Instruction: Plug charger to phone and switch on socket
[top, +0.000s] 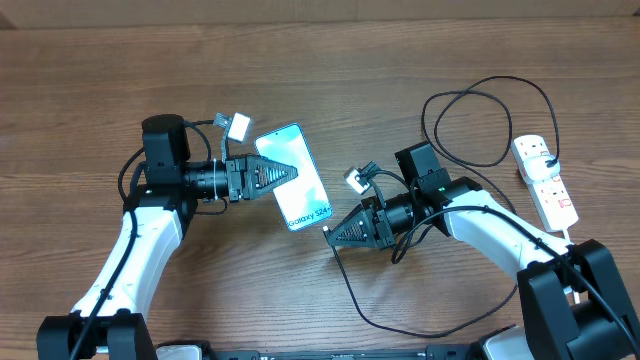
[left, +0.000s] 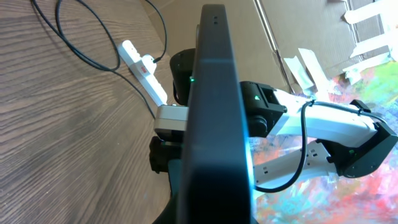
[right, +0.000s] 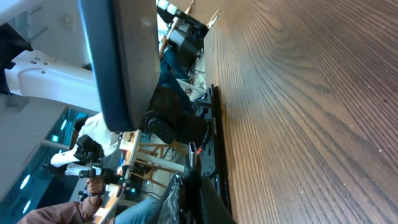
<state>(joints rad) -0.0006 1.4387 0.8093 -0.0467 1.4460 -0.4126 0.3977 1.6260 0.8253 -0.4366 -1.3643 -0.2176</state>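
My left gripper (top: 285, 176) is shut on the phone (top: 295, 180) and holds it by its side, screen up, above the table left of centre. In the left wrist view the phone (left: 214, 106) shows edge-on as a dark bar between the jaws (left: 211, 208). My right gripper (top: 332, 236) is shut on the charger connector (right: 189, 163), just below and right of the phone's lower end. The phone (right: 118, 62) hangs ahead of the connector, apart from it. The black cable (top: 352, 300) loops towards the front edge. The white socket (top: 545, 180) lies far right.
The socket (left: 143, 65) and cable loops (left: 74, 43) show past the phone in the left wrist view. The socket's red switch (top: 563, 203) sits near its front end. A second cable loop lies on the table behind my right arm. The table is bare wood.
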